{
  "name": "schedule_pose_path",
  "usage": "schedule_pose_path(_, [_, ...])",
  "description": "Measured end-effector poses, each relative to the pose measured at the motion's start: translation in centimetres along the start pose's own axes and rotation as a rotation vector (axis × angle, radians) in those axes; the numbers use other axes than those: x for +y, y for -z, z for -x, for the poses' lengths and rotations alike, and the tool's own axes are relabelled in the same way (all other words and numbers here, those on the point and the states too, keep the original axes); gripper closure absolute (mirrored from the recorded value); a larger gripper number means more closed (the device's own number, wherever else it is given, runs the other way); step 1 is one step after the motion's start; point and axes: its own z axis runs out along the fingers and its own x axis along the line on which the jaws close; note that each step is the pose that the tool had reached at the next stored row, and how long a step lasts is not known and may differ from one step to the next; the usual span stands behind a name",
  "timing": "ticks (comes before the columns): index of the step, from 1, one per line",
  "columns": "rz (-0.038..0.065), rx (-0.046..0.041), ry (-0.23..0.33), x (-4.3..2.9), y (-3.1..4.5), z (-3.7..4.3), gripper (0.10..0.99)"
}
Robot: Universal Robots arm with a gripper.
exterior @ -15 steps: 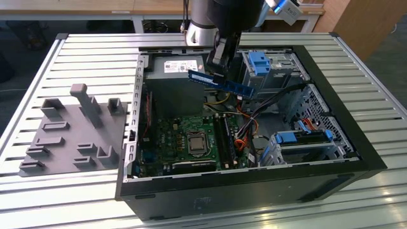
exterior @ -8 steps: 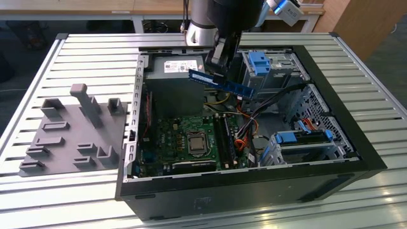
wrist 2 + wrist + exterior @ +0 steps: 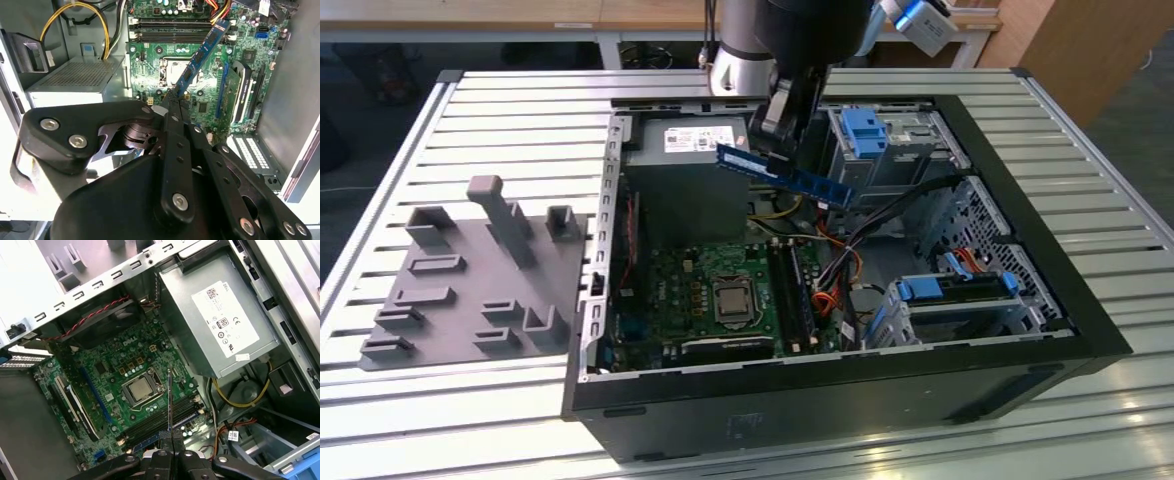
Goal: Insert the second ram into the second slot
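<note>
The second ram (image 3: 787,174) is a thin blue stick with dark chips, held tilted in the air above the open computer case (image 3: 1014,330). My gripper (image 3: 774,148) is shut on it near its middle, over the back half of the case. In the second wrist view the ram (image 3: 200,55) sticks out from the gripper (image 3: 175,102) towards the motherboard. In the first wrist view the ram (image 3: 169,400) shows edge-on, at an angle to the black memory slots (image 3: 160,421). The slots (image 3: 794,295) run beside the processor socket (image 3: 727,297). Which one is the second slot I cannot tell.
The grey power supply (image 3: 683,150) sits close under the arm. Blue drive-bay latches (image 3: 865,130) and a drive cage (image 3: 947,292) fill the exterior view's right side of the case. Loose cables (image 3: 834,270) lie near the slots. A grey fixture plate (image 3: 467,270) rests on the slatted table.
</note>
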Motion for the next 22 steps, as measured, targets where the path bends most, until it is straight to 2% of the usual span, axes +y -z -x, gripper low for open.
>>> schedule_pose_path(22, [-0.002, -0.0025, -0.079, 0.00, 0.00, 0.00, 0.969])
